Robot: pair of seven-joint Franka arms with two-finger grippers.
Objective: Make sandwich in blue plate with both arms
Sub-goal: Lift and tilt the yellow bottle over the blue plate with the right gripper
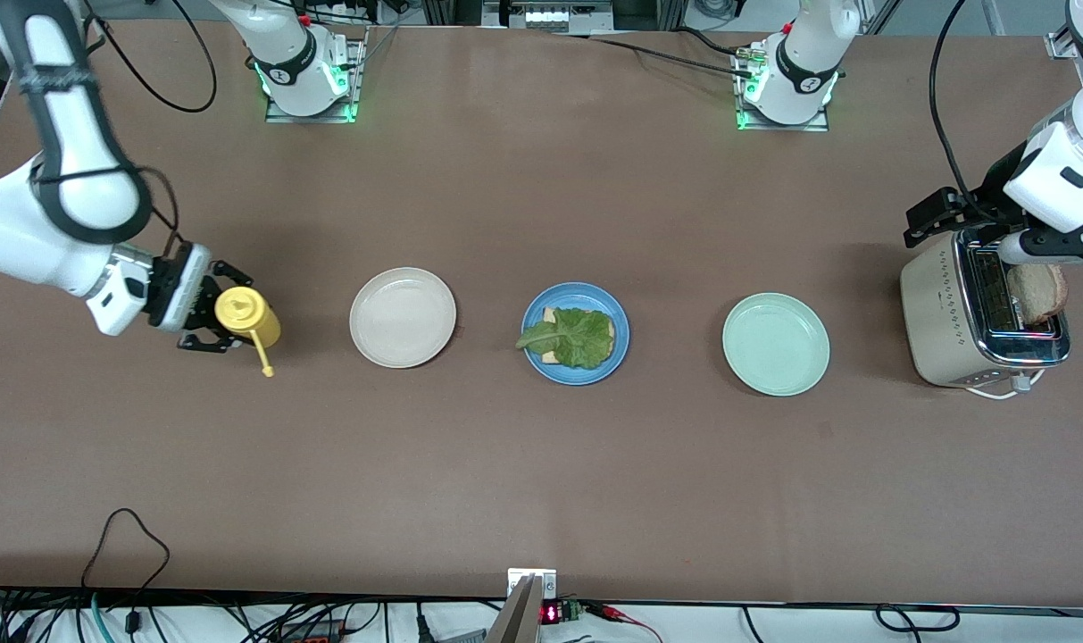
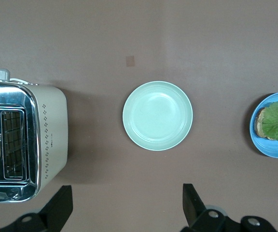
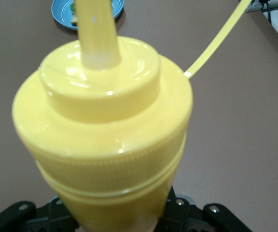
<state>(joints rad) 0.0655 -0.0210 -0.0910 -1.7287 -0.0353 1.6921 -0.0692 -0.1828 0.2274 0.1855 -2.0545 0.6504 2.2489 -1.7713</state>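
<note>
Brown table's blue plate (image 1: 575, 333) holds bread (image 1: 554, 320) under crinkled lettuce (image 1: 572, 336).

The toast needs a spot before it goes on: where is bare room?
The mint plate and the cream plate are both bare. Open table lies nearer the camera than the plates. The blue plate is filled by bread and lettuce.

Right gripper (image 1: 209, 314) clamped on yellow squeeze bottle (image 1: 248, 320) at right arm's end of table. Blue plate (image 1: 575, 333), bread slice (image 1: 554, 323) under lettuce leaf (image 1: 570, 335), sits well apart. Left gripper (image 1: 1010, 239) over toaster (image 1: 974, 320); bread slice in slot (image 1: 1037, 293).
</note>
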